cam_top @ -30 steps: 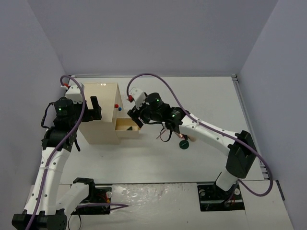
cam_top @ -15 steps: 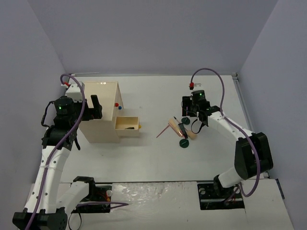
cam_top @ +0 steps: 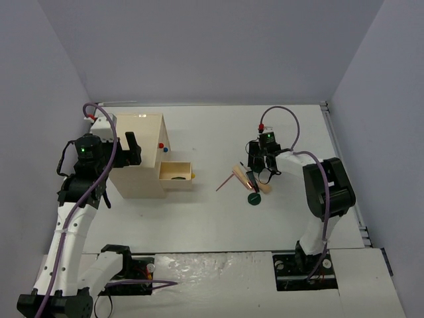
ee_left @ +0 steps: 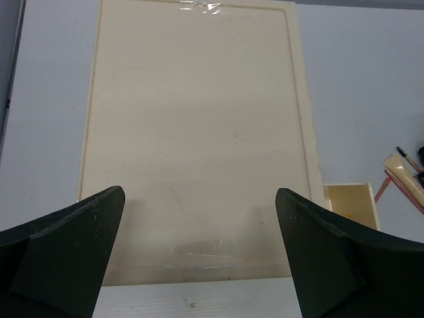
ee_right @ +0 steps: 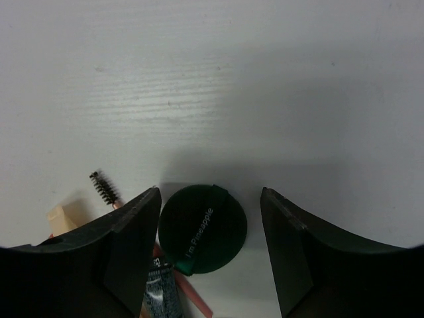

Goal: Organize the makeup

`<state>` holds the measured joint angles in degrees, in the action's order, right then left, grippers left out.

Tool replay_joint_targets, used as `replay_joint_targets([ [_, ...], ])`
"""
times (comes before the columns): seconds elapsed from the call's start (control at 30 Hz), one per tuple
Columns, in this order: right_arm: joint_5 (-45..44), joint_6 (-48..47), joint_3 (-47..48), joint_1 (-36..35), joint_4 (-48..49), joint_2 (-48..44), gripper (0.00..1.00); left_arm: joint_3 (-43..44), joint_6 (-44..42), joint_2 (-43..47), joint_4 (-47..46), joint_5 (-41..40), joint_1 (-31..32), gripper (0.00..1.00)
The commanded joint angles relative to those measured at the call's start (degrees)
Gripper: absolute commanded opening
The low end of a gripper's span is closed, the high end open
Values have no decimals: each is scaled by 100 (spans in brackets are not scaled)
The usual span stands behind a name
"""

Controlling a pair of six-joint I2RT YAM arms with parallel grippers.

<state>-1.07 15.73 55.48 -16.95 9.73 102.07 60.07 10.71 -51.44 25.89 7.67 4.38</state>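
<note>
Loose makeup lies in a small pile right of centre: a thin reddish-pink pencil [cam_top: 225, 182], a beige piece [cam_top: 264, 185] and a dark green round compact [cam_top: 253, 197]. My right gripper [cam_top: 257, 167] hangs over this pile, open. In the right wrist view the compact [ee_right: 202, 228] lies flat between the spread fingers of my right gripper [ee_right: 210, 193], with a gap on its right side. A spiral brush [ee_right: 103, 187], the beige piece [ee_right: 63, 217] and a pencil [ee_right: 195, 298] lie at its left. My left gripper [cam_top: 132, 154] [ee_left: 199, 199] is open over the cream box [ee_left: 199, 132].
The cream box [cam_top: 142, 165] stands at the left with red and blue knobs on its front. Its low drawer [cam_top: 187, 167] is pulled out toward the right, with a dark item [cam_top: 177, 177] inside. Grey walls close in the table on three sides.
My right arm swung from the open drawer across to the right side of the table, then dropped toward the makeup pile. The left arm has not moved.
</note>
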Motion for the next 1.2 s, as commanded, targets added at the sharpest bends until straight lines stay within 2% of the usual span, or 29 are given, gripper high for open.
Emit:
replay_joint_targets([
  [0.0,-15,178,40,8,511,227,56,127,37,-7,-312,85,-34,97],
  [0.07,-88,203,-6,8,491,270,54,127,36,-15,-304,77,-34,97],
  [0.13,-154,233,-101,8,411,285,47,127,36,0,-304,77,-34,97],
  [0.23,-188,237,-207,4,357,280,30,136,40,-1,-304,82,-34,97],
  [0.3,-208,237,-272,-1,362,229,24,128,36,2,-304,77,-34,97],
  [0.63,-419,137,-197,-14,90,-167,38,119,46,-24,-313,94,-26,97],
  [0.8,-481,88,-266,-63,-103,-301,37,119,54,-24,-313,103,-25,97],
  [0.93,-419,97,-354,-63,-112,-266,28,119,54,-15,-313,121,-34,97],
  [1.07,-285,128,-347,-63,-62,-147,5,119,47,10,-313,113,-34,97],
  [1.17,-275,141,-320,-63,-38,-143,0,119,54,15,-313,103,-30,97],
])
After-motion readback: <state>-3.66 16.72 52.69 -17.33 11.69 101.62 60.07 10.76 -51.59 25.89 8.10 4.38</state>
